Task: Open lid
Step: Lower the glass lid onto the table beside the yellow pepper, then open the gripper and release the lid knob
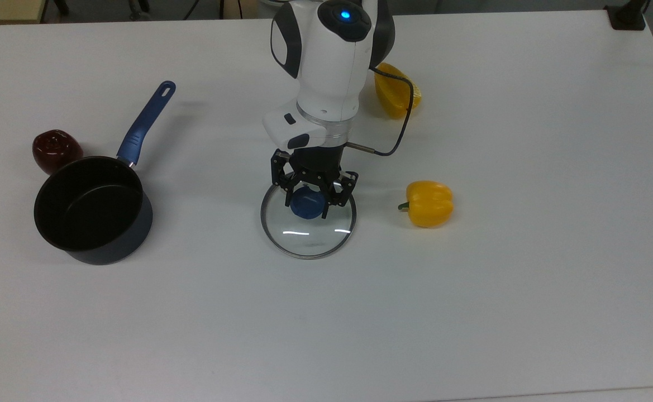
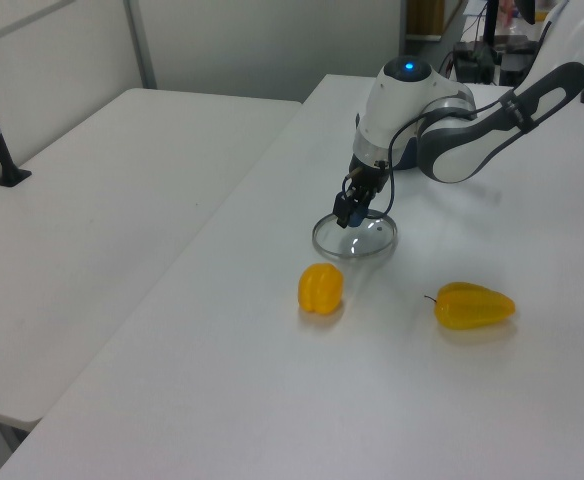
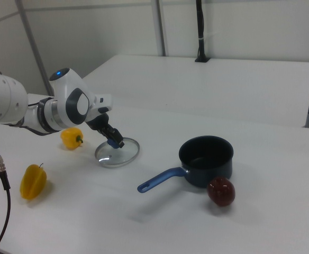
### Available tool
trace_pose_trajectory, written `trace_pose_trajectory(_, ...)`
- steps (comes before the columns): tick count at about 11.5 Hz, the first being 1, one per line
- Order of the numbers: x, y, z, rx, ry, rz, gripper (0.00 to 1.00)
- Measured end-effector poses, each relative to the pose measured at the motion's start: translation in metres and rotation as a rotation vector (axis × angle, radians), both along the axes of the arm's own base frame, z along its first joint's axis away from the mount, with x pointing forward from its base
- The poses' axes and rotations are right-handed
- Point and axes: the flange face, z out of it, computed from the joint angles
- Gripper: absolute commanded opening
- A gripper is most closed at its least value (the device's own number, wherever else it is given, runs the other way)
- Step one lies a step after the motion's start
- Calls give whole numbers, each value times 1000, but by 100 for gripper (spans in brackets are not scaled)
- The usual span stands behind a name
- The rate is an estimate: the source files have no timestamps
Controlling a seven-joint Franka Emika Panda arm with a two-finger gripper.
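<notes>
The lid is a round clear glass disc with a metal rim and a blue knob. It sits low over the white table, between the dark saucepan and a yellow pepper. My gripper points down from above and is shut on the knob. In the left view the lid lies flat at table level under the gripper. The right view shows the lid slightly tilted beneath the gripper, well apart from the open saucepan.
A dark red fruit lies beside the saucepan, whose blue handle points to the table's far side in the top view. A second yellow pepper lies behind the arm. A black cable loops off the wrist.
</notes>
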Motion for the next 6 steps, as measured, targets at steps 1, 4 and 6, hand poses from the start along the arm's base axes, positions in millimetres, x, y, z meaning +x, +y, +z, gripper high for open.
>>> trace_pose_trajectory(1,0,0,-2,-2,1,2,78)
trace_pose_trajectory(4,0,0,-7,-4,7,3,100)
trace_pose_trajectory(6,1,0,-9,-5,9,4,100)
